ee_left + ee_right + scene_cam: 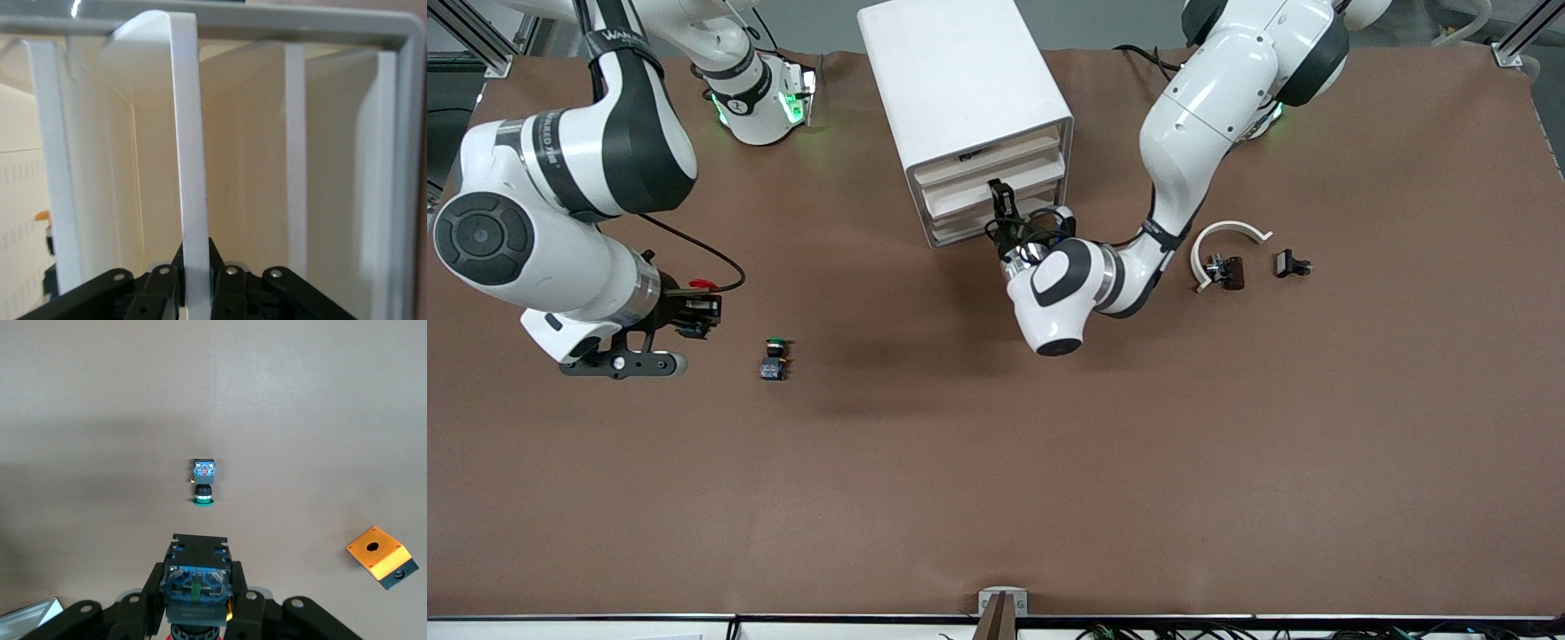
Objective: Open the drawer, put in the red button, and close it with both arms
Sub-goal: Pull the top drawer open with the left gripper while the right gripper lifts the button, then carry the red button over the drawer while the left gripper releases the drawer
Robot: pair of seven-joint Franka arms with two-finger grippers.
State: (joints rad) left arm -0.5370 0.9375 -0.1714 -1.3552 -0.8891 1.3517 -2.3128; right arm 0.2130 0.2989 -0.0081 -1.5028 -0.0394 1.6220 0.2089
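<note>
- right now my left gripper (1000, 197) is pinched tight on the drawer (996, 194) front, second from the top of the white cabinet (960, 80).
- my right gripper (198, 603) is clamped on the red button (197, 580), up over the table (996, 462) toward the right arm's end.
- the green button (775, 358) lies on the table just beside it.

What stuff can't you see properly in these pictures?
- Red button: right wrist view shows its blue-grey base, but only a sliver of the red cap; the picture's bottom edge cuts off the rest.
- Drawer: left wrist view shows only its front lip, pinched by the left gripper; its inside stays unseen.
- Small dark parts toward the left arm's end: too small in the front view to name.
- Orange block: missing from the front view.
</note>
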